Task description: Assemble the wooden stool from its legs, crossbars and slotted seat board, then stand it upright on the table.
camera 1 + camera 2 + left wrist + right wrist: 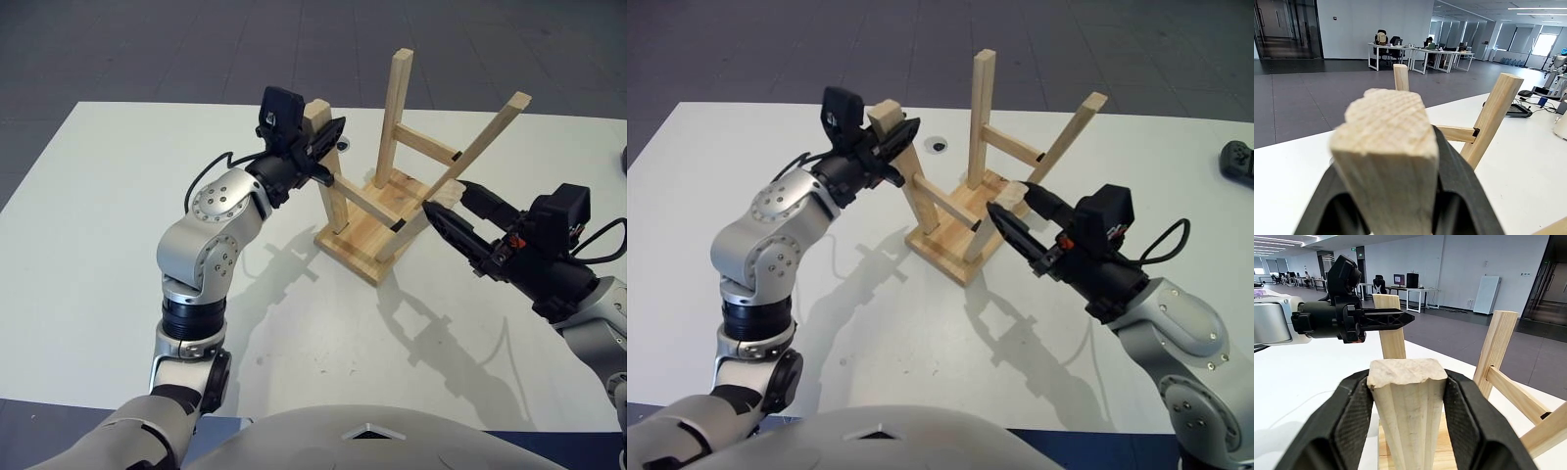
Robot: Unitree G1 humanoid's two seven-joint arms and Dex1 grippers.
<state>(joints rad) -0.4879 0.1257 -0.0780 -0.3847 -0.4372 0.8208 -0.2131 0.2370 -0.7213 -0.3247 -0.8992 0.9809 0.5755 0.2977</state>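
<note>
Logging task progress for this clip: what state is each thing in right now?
Stool: assembled, upside down, seat board on the table.
Left gripper: shut on the top of one leg.
Right gripper: shut on the top of another leg.

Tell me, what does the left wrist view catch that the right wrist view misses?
Left wrist view: the left tool shut on a leg end, plus a black device lying on the table. Right wrist view: the right tool shut on a second leg end, with the left tool and its silver arm opposite. Both: a crossbar meeting a stool leg, the white table, an office behind.
</note>
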